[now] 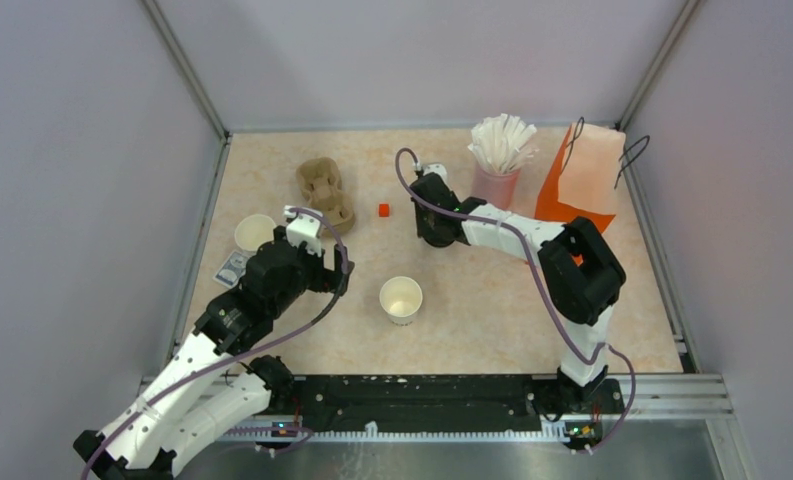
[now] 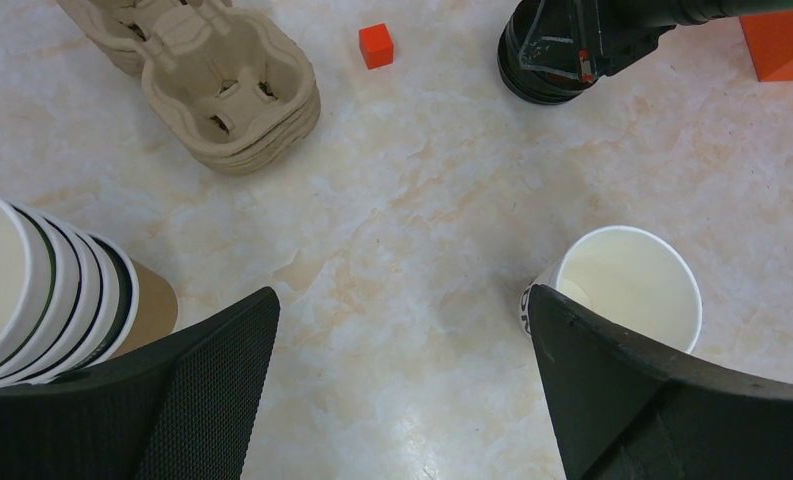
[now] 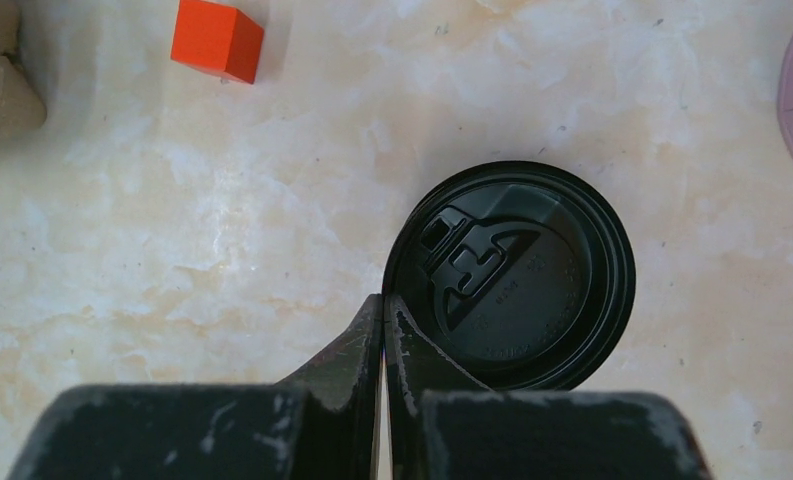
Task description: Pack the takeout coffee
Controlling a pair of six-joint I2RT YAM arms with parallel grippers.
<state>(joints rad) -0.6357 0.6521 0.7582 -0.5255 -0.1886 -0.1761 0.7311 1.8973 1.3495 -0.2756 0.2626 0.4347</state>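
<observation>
Pressed together, the right gripper (image 3: 384, 300) sits at the black lid (image 3: 517, 275)'s rim; the lidless paper cup (image 1: 401, 298) stands well apart from that lid, beside the spread left gripper (image 2: 402, 295).

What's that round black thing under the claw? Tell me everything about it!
It is a round black lid of shiny plastic, with a raised rim, a small sip hole and tiny moulded letters. It lies flat, top up, on a stack of black lids. The right claw, shut, meets its rim; whether it pinches it is unclear.
</observation>
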